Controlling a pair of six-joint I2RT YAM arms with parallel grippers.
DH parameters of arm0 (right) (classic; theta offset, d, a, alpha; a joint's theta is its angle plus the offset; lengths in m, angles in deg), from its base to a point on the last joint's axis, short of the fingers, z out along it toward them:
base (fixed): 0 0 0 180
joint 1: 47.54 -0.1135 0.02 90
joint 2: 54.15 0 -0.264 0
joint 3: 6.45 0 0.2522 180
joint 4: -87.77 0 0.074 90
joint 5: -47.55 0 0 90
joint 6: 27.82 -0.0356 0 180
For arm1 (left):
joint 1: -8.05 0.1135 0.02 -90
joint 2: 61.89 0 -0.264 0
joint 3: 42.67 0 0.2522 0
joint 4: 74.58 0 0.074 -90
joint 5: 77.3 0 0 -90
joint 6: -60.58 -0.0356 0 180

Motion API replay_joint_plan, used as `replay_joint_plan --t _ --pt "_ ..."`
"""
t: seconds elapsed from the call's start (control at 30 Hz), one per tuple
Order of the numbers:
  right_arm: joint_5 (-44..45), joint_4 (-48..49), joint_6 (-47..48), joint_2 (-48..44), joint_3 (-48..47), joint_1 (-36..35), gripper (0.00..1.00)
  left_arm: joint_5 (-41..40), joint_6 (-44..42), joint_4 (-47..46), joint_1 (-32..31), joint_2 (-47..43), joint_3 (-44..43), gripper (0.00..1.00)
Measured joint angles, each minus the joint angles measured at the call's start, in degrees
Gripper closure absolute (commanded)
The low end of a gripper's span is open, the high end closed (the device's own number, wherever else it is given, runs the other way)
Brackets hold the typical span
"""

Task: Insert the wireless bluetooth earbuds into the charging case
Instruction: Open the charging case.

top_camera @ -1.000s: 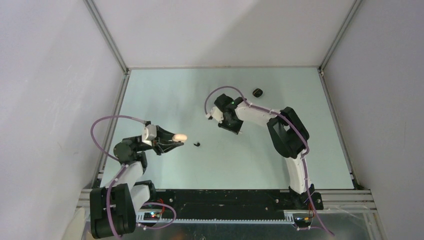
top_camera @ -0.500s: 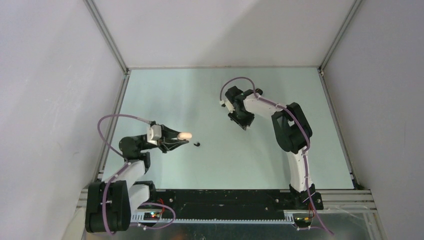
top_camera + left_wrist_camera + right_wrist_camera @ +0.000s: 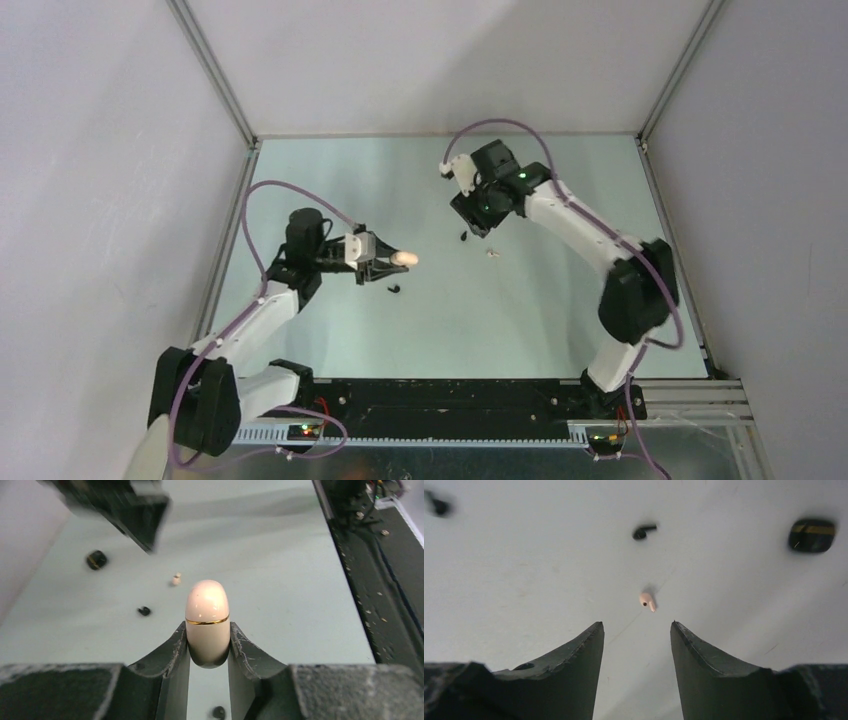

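Left hand pinches the cream charging case, frame centre. Right hand is spread above the cream earbud, which lies mid-frame on the surface. Recommend centring the fingers over it, then closing gently.

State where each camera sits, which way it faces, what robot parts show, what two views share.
Top external: fixed above and behind the robot, looking down on the table; left arm and right arm show.
Left wrist: on that arm, looking out over the table; left end effector grips the cream case.
Right wrist: on that arm, looking down; open right end effector points at the cream earbud.
Shared: both wrist views show that earbud and black case.
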Motion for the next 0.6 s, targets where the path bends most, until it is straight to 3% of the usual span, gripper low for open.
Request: replay_joint_plan --t 0.33,0.6 --pt "-24.9 8.5 3.0 -26.1 9.1 -2.9 0.29 -1.6 -5.5 12.4 -7.8 4.5 -0.1 1.00" --pt "-29.7 11.1 2.4 -20.8 13.0 -10.5 0.21 -0.6 -7.7 20.4 -11.3 9.4 -4.0 1.00"
